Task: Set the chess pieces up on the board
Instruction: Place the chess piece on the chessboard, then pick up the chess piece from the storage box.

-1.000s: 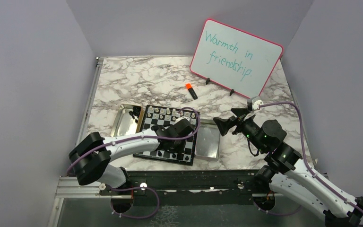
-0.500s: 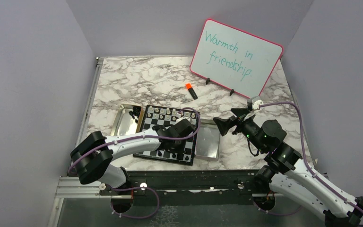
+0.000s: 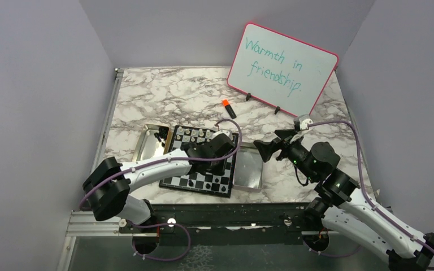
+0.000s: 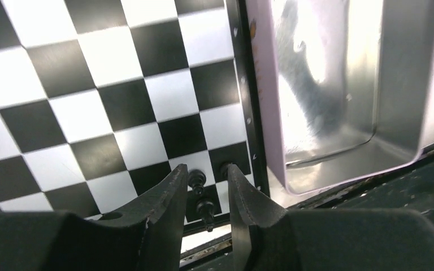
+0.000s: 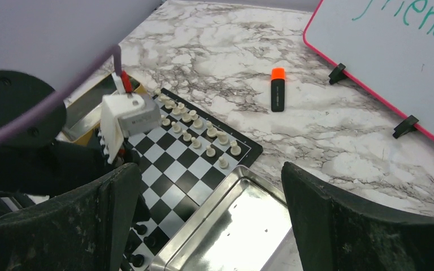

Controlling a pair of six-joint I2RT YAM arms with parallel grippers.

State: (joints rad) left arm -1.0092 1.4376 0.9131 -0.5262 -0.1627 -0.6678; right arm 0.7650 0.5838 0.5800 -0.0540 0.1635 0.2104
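The board lies mid-table, with white chess pieces on its far rows and black ones along its near edge. In the left wrist view my left gripper hovers over the board's near right corner. Its jaws stand slightly apart around two upright black pieces, touching neither. From above, the left gripper sits over the board's right side. My right gripper hangs wide open and empty above the silver tray, and the white pieces and black pieces show in its view.
The silver tray lies against the board's right edge. A gold tray on the left holds several black pieces. An orange-capped marker lies behind the board. A whiteboard leans at the back right.
My left gripper has gone from shut to slightly open at the board's near right corner, and has moved up. The right arm barely shifted.
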